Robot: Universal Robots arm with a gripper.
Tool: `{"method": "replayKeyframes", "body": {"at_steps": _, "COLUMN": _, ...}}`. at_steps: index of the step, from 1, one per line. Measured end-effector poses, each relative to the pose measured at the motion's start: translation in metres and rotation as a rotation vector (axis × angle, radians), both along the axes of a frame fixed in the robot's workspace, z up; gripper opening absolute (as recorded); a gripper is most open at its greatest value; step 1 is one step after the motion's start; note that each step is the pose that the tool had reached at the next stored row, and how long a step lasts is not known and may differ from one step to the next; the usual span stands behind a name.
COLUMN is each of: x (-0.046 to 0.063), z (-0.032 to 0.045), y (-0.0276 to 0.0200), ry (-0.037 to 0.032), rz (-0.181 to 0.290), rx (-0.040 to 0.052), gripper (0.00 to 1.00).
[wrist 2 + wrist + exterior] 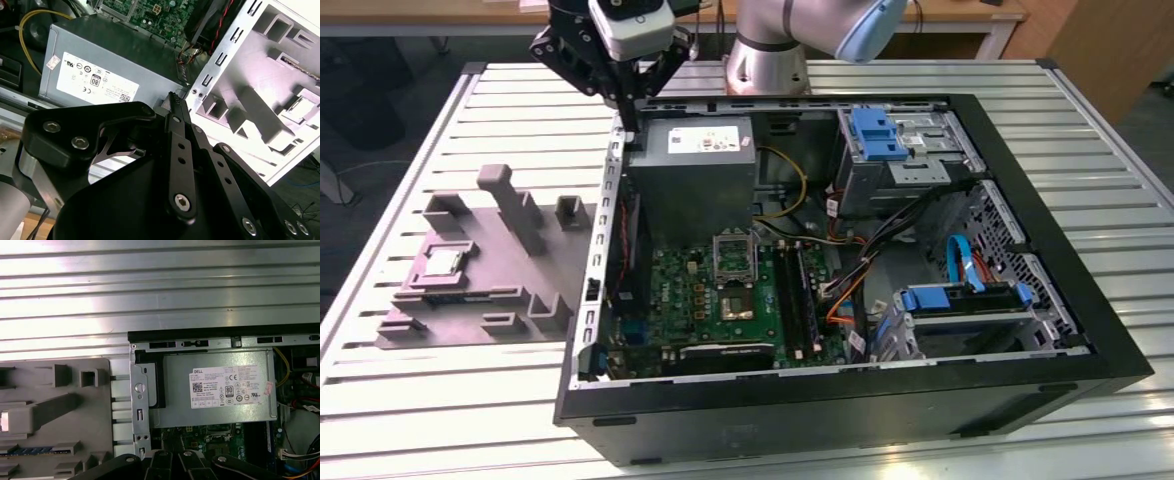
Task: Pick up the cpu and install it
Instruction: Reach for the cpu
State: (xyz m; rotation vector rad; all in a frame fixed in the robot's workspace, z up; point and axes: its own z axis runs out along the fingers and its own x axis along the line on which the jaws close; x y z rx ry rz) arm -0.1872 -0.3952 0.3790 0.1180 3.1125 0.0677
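Hovering over a corner of the open computer case [854, 410], by the power supply [694, 175], the gripper [627, 122] had its black fingers [181, 150] pressed together, holding nothing. The cpu [447, 262] lay flat in a recess of the grey moulded tray [507, 300], which sat just beside the case at the exterior view's left, well apart from the gripper. Inside the case were the grey power supply, a green circuit board [707, 295] with its socket frame [732, 255], and blue-tabbed drive bays [881, 135].
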Motion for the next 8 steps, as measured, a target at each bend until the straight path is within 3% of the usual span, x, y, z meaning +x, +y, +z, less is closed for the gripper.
{"method": "replayKeyframes", "body": {"at_steps": 8, "x": -0.0021, "z": -0.0003, "y": 0.0, "ry": 0.0001, "rz": 0.0, "rx": 0.0, "gripper": 0.11}}
